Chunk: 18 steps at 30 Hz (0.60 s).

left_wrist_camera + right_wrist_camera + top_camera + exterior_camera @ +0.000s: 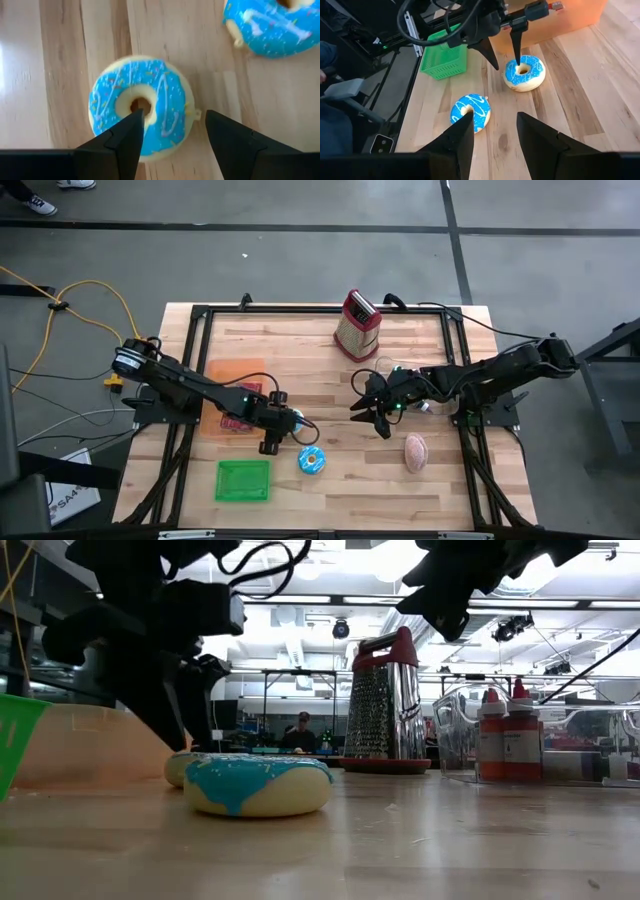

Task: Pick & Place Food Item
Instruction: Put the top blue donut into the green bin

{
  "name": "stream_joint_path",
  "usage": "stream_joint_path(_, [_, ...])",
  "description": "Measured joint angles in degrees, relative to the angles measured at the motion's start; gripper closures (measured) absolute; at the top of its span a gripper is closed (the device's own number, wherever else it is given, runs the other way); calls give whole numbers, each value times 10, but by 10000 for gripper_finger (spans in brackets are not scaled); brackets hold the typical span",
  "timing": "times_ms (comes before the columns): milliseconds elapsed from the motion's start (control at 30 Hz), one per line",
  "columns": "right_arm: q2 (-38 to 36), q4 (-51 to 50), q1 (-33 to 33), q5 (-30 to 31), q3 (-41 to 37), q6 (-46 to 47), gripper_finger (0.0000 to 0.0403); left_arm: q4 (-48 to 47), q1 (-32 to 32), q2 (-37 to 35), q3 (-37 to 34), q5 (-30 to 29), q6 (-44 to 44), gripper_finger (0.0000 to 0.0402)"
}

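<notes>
The left gripper [502,47] stands parted over a blue-iced ring doughnut with sprinkles [140,114], one finger [131,131] above its hole, the other outside its rim, with no squeeze visible. This doughnut lies mid-table, left of centre. A second blue-iced doughnut [312,461] lies just beside it, nearer the front edge. The right gripper [372,412] hovers half open, empty, right of centre. A green plastic basket [243,480] sits by the front-left corner.
</notes>
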Motion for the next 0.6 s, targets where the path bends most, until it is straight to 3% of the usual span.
stream_joint_path(600, [0, 2, 0, 0, 0, 0, 264, 32, 0, 41, 0, 5, 21, 195])
